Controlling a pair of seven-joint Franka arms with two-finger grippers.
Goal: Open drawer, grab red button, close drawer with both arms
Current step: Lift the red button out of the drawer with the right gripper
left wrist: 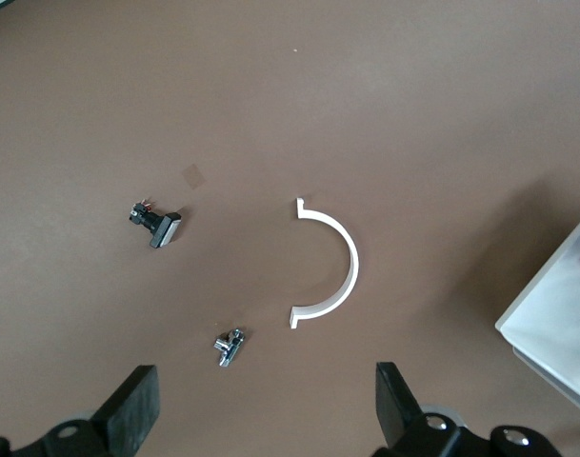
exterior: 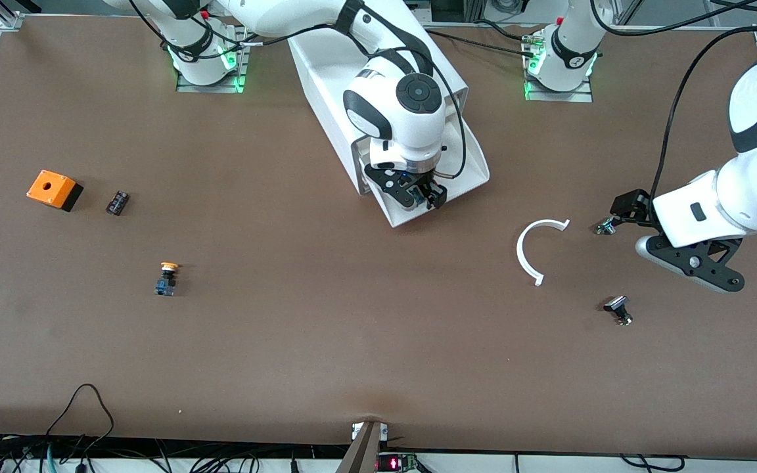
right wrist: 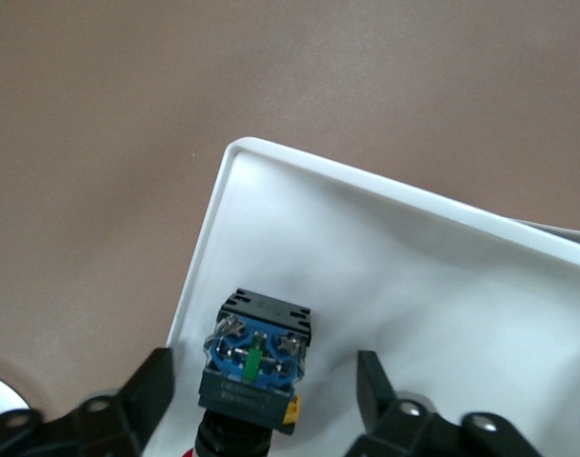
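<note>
While the drawer (exterior: 441,187) stands pulled out of the white cabinet (exterior: 378,79), the right gripper (exterior: 418,194) hangs low over its open tray, fingers spread and not yet gripping. In the right wrist view the button (right wrist: 254,367) lies on the tray floor close to the tray's corner, between the two open fingers (right wrist: 149,395); its blue base block faces the camera and only a sliver of red cap shows below it. This straddling pose is judged to be the approach for the grab: the fingers are set on either side of the body so that closing would pinch it across the block. The drawer is therefore open, the button still inside it, and closing not yet begun.

Well away from the cabinet, toward the left arm's end of the tabletop (exterior: 352,341), the left gripper (exterior: 694,259) waits in the air with its fingers wide apart and empty. Below it lie a white curved strip (exterior: 529,253), a small metal part (exterior: 605,227) and a black-capped switch (exterior: 618,309). Its station there probably keeps it clear of the right arm until the drawer must be pushed shut.

Toward the right arm's end, equally far from the cabinet, sit the orange box (exterior: 53,189), a small dark block (exterior: 117,202) and the yellow-capped button (exterior: 167,278), none involved.
</note>
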